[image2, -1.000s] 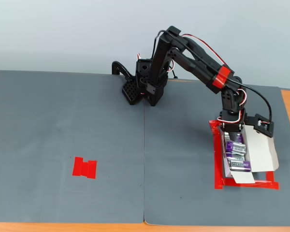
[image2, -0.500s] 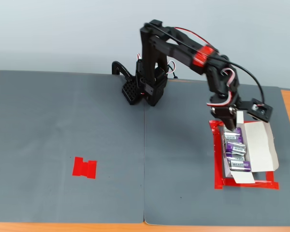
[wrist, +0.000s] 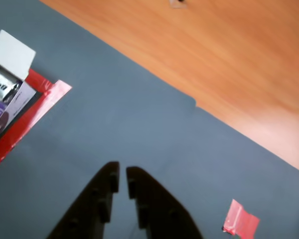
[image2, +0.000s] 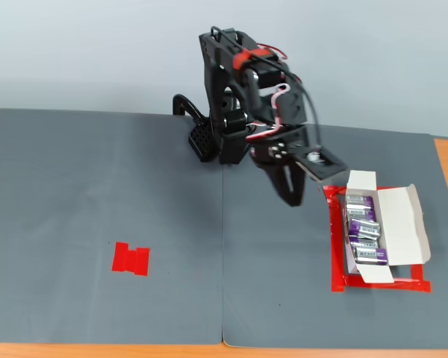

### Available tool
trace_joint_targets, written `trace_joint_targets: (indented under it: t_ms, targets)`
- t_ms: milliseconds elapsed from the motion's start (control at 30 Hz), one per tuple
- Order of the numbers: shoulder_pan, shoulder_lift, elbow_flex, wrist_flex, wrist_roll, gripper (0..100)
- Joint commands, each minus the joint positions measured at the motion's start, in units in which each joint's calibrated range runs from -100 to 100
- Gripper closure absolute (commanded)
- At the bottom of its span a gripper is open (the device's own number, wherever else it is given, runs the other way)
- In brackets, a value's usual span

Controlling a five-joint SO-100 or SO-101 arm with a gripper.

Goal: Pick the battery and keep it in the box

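The white box [image2: 399, 224] lies open inside a red tape frame at the right of the fixed view. Several purple and silver batteries [image2: 364, 230] lie in a row in it. My gripper [image2: 293, 200] hangs left of the box, apart from it, fingers pointing down at the grey mat. In the wrist view the gripper [wrist: 121, 174] is shut with only a thin slit between its fingers and nothing in it. The box flap [wrist: 12, 50] and one battery [wrist: 2, 87] show at that view's left edge.
A red tape frame [image2: 336, 253] surrounds the box. A small red tape mark [image2: 131, 259] sits on the left mat, seen also as a red tape mark [wrist: 241, 219] in the wrist view. Bare wooden table [wrist: 214, 50] borders the grey mat [image2: 97, 186].
The arm has lifted off the box and swung left, folding back toward its base. The gripper now hangs over bare mat, and the box's flap and batteries are fully uncovered.
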Motion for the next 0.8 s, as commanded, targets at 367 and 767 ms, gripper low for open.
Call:
trace_joint_targets:
  t_ms: [367, 767]
  targets:
    - [16.2, -24.8, 22.0, -0.6, -0.2, 98]
    - [16.3, -46.7, 44.1, -0.6, -0.2, 98]
